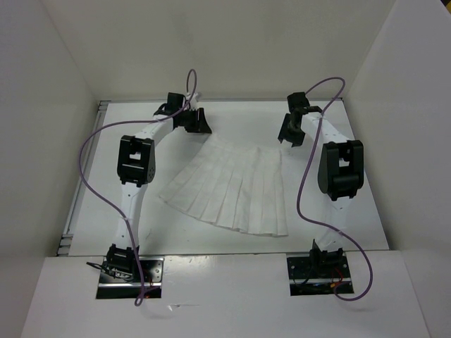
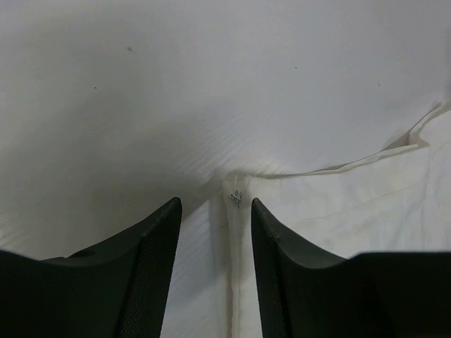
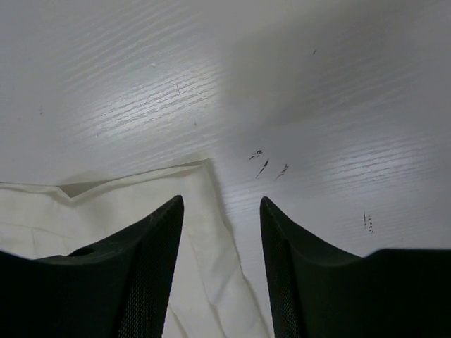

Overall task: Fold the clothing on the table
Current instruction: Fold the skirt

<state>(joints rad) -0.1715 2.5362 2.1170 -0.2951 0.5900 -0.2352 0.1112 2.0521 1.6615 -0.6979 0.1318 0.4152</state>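
The left gripper has its jaws apart, with a clear gap between the 2 black fingers, and it grips nothing. In that gap, at the lower middle of the left wrist view, lies one top corner of the clothing. A small silvery clasp sits on the corner, just beside the finger on the right of the frame. The fabric runs off to the lower right, and the bare table fills the upper part.

The right gripper is also parted and holds nothing. The garment's other top corner lies at the lower left of its view, with its edge running down through the gap. A few dark marks show on the tabletop just above the gap.

In the top view the pleated garment lies spread flat mid-frame, narrow band toward the top and wide hem toward the bottom. The 2 grippers are at the band's ends, upper left and upper right.
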